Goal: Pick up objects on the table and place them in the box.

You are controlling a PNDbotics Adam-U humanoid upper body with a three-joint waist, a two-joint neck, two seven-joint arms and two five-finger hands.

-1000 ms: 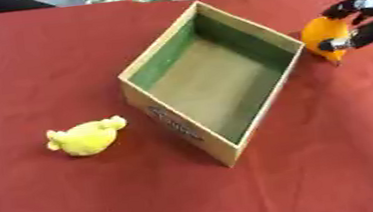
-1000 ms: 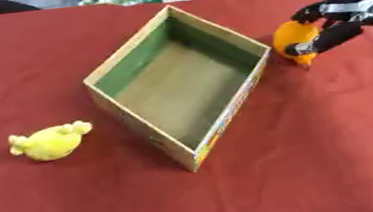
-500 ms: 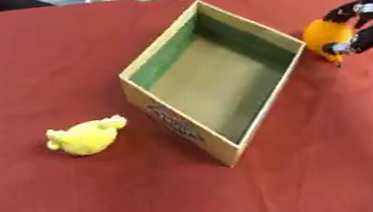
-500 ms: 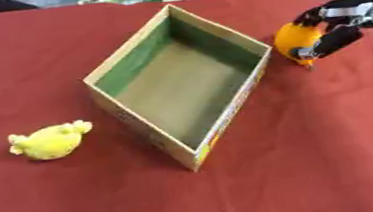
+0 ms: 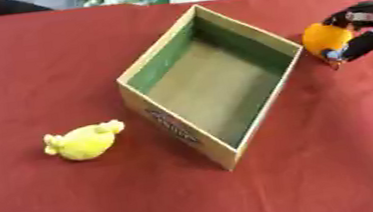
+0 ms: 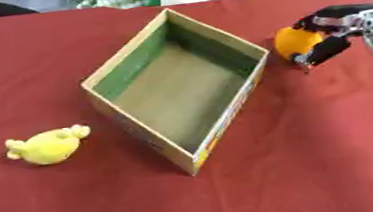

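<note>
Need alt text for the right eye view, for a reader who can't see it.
The robot's right hand grips an orange round toy beside an empty open cardboard box on a red tablecloth; a yellow plush chick lies left of it.

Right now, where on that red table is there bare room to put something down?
The red cloth is bare across the whole near edge, below the yellow toy and the box. The far left, behind the toy, is free too. The box's floor is bare. It is crowded only right of the box, where the right robot hand holds the orange toy.
</note>
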